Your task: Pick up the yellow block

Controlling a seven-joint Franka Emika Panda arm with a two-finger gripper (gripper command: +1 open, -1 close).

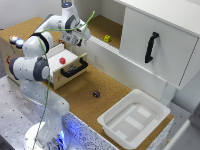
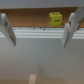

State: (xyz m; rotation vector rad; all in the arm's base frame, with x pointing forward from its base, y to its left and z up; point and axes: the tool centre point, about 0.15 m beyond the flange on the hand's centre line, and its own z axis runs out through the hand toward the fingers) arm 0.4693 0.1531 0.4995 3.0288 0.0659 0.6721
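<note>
Exterior view: we see the arm reaching over a cork-topped bench [image 1: 75,92], its claw [image 1: 81,39] hanging above a white ledge [image 1: 100,46] that borders a recessed cork shelf. The yellow block [image 1: 107,38] sits on that shelf, near the claw but apart from it, toward the exterior view's right and beyond the ledge. A white cabinet door with a black handle [image 1: 150,47] stands further to the exterior view's right; a wooden drawer box [image 1: 70,67] with a red block in it lies below the arm, a dark cube [image 1: 96,93] rests alone on the bench, and a white bin [image 1: 134,119] stands at the near corner.

Wrist view: the claw [image 2: 38,30] is spread wide with nothing between its fingers [image 2: 70,29]. The block [image 2: 55,19] shows beyond the ledge [image 2: 40,33], offset toward one finger rather than centred in the gap.

Risks, as we judge them — the block is far smaller than the claw, so a small lateral error could let a finger land on top of it or nudge it away instead of straddling it. The ledge lies between claw and block; a low, direct approach could strike its edge. The cabinet and shelf walls crowd the space, so the wrist may have little room. Closing too high could pinch only the block's upper edge and flick it out. The dark cube — well apart — must not be mistaken for the target.
</note>
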